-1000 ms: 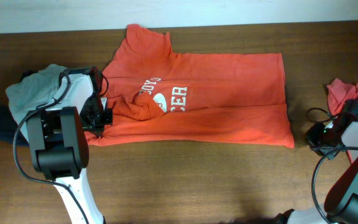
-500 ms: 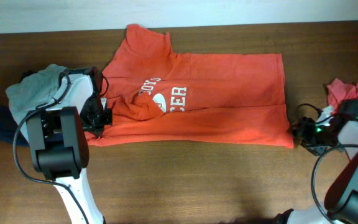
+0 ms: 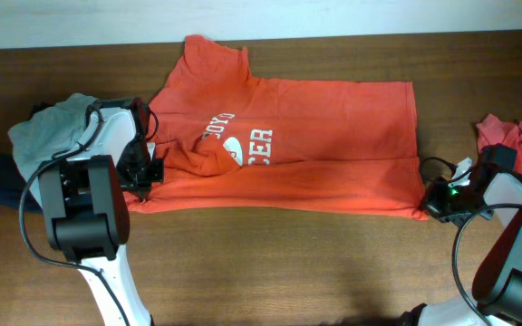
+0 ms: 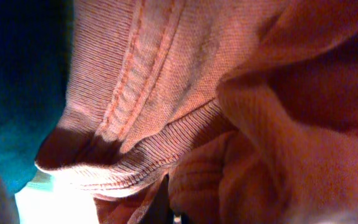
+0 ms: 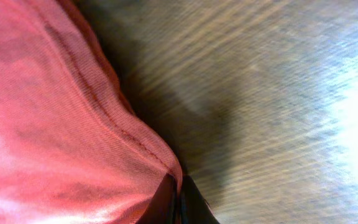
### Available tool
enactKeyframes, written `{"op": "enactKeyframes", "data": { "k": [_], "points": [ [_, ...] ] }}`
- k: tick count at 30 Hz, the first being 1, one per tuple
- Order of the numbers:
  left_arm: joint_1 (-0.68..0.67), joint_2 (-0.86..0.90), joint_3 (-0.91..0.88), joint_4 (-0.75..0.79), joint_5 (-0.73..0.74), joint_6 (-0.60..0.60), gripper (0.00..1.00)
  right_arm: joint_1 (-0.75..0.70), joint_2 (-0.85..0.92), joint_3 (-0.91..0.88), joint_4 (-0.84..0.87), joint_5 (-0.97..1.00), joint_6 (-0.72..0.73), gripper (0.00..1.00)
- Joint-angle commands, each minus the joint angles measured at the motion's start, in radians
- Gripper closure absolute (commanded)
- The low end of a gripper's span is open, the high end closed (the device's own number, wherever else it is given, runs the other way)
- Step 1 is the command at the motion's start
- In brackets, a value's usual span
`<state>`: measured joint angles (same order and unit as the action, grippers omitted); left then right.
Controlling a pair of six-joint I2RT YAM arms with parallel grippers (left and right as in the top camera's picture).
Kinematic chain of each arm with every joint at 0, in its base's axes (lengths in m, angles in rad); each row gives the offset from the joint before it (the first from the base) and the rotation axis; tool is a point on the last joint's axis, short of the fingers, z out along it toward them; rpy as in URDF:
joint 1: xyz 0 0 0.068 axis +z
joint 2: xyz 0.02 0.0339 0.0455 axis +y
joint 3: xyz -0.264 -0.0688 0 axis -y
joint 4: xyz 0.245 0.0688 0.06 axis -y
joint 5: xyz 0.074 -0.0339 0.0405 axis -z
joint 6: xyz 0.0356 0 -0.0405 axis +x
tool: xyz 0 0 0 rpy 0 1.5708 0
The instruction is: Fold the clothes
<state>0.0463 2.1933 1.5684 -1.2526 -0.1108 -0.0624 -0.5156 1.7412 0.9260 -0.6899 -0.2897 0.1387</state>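
Where the wooden table (image 3: 288,263) fills the overhead view, an orange shirt (image 3: 315,145) is seen spread flat across the upper middle of the frame, with white lettering left of its centre and the collar end toward the left. A sleeve is pointed toward the top edge, and the hem is run down the right side.

The left gripper (image 3: 143,177) is set at the shirt's left edge, in the left-middle of the frame. In the left wrist view the picture is filled with bunched, ribbed orange cloth, and the folds are gathered into a dark sliver of the fingers (image 4: 164,206) at the bottom edge; the jaws are pressed together on the shirt.

The right gripper (image 3: 431,201) is placed at the shirt's lower right corner. In the right wrist view the stitched hem is drawn to a point between the dark fingers (image 5: 194,208) at the bottom centre, and that corner is pinched.

A grey garment (image 3: 43,136) is heaped at the left edge, over a dark one (image 3: 3,186). A red garment (image 3: 515,140) is lain at the right edge, well apart from the shirt.
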Motion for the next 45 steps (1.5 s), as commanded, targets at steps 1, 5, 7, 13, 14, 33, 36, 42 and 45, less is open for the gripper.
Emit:
{"op": "enactKeyframes", "data": {
  "k": [1,5,7,13,14,33,36,42,45],
  "points": [
    [0.013,-0.002,-0.021,-0.021,-0.037,0.006,0.99,-0.019,0.014,0.025,-0.019,0.18,0.066,0.96],
    [0.013,-0.002,-0.021,-0.046,-0.037,0.007,0.99,-0.074,0.013,0.049,-0.04,0.246,0.106,0.96],
    [0.013,-0.002,-0.021,-0.048,-0.037,0.007,1.0,-0.11,0.013,0.051,-0.036,0.193,0.109,0.96],
    [0.013,-0.002,-0.021,-0.094,-0.036,0.006,0.64,-0.127,0.013,0.051,-0.037,0.153,0.109,0.81],
    [0.013,-0.002,-0.021,-0.1,-0.036,0.006,0.58,-0.127,0.013,0.051,-0.037,0.133,0.109,0.71],
    [0.012,-0.081,0.551,-0.051,0.389,0.044,0.34,-0.101,-0.051,0.485,-0.163,-0.255,0.049,0.46],
    [-0.01,-0.064,0.551,0.198,0.46,0.048,0.39,-0.031,-0.051,0.501,-0.137,-0.311,0.035,0.44],
    [-0.081,0.069,0.551,0.481,0.455,0.043,0.39,0.108,-0.05,0.501,-0.142,-0.217,-0.031,0.42],
    [-0.101,0.161,0.552,0.583,0.456,0.039,0.39,0.14,-0.05,0.501,-0.141,-0.193,-0.03,0.43]
  ]
}}
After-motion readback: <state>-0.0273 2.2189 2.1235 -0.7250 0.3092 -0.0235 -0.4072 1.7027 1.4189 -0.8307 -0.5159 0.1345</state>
